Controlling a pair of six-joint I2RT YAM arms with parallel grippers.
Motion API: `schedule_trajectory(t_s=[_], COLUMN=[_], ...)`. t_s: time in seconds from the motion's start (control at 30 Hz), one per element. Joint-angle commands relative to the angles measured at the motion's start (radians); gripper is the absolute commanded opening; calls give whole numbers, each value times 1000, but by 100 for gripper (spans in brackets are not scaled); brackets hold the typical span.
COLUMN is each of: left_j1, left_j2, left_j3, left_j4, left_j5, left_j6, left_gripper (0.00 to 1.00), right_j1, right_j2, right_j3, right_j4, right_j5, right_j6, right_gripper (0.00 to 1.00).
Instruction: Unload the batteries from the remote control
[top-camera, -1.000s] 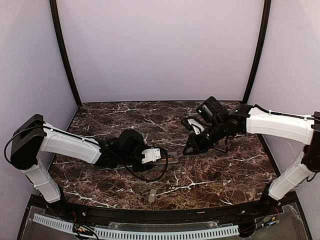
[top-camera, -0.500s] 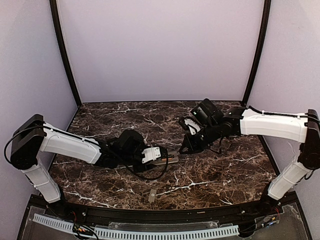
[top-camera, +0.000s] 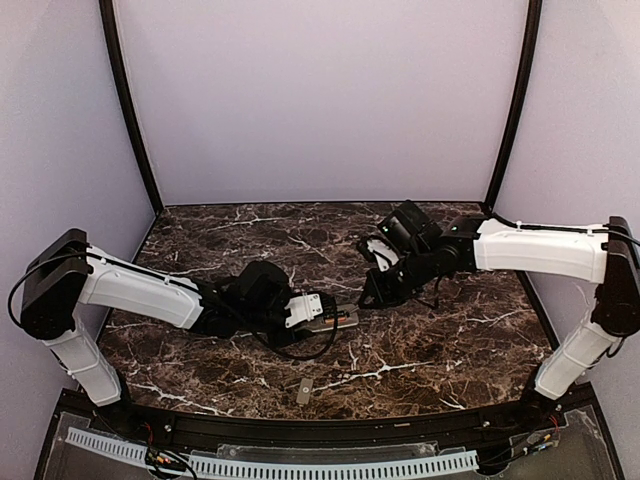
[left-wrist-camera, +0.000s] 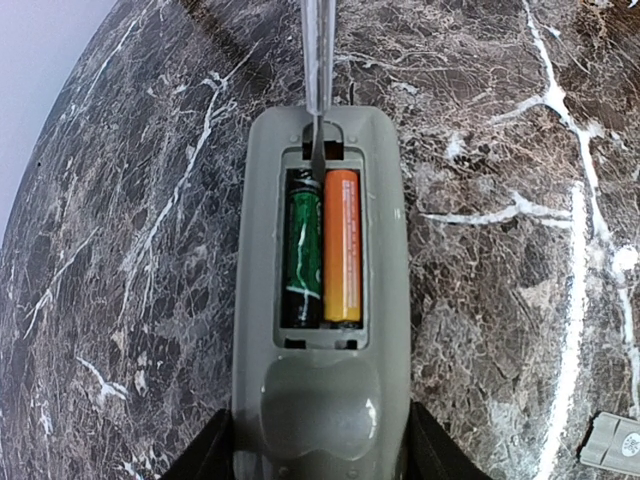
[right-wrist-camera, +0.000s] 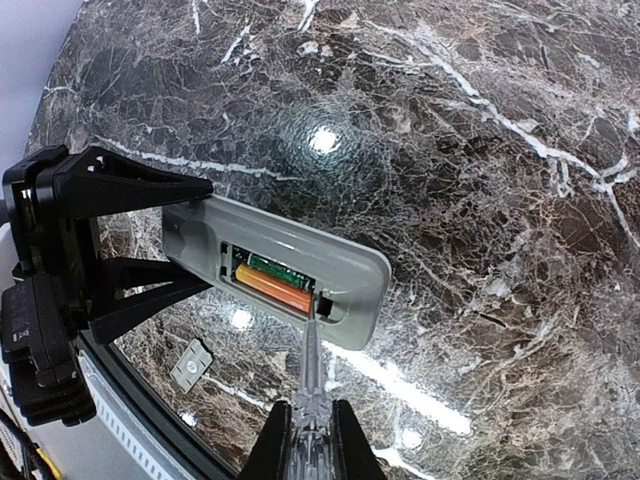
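- Since a second ago the right gripper (top-camera: 376, 292) has slid left and slightly nearer the remote control (top-camera: 333, 318). The left arm and the remote lie much as they did.
- One remote control, held back-up just above the middle of the dark marble surface (top-camera: 450, 340), its battery bay uncovered.
- Left gripper (top-camera: 305, 314): jaws grasping the remote's thicker end from both sides.
- Two batteries (left-wrist-camera: 322, 260) are still seated side by side in the bay, one orange and one dark green.
- One thin tool (right-wrist-camera: 310, 370) with a clear handle and a metal shaft; the right jaws are clenched on its handle.
- The tool's tip reaches into the notch at the far end of the bay, beside the batteries' ends. Whether it touches a battery is hard to tell from these angles.
- One small flat grey cover (top-camera: 303, 390) lies alone on the surface near the front edge, well apart from the remote.
- Two arms, one from each side, meeting over the middle.
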Motion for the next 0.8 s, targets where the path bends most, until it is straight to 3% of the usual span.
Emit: schedule_trajectory(t_s=[0.0,0.5,0.77], left_j1=[-7,-9,-14], left_j2=[-23,-4,15], left_j3=[28,51,54], left_j4=[-17,-14,-17], left_j5=[9,69,147], left_j6=[-25,-76,-144], left_gripper=[0,0,0], right_j1=[14,33,63], right_j2=[20,48,74], right_j3=[29,40,71], right_j4=[21,17,-90], right_j5=[13,53,100], right_j6=[8,3,-7], right_gripper=[0,0,0])
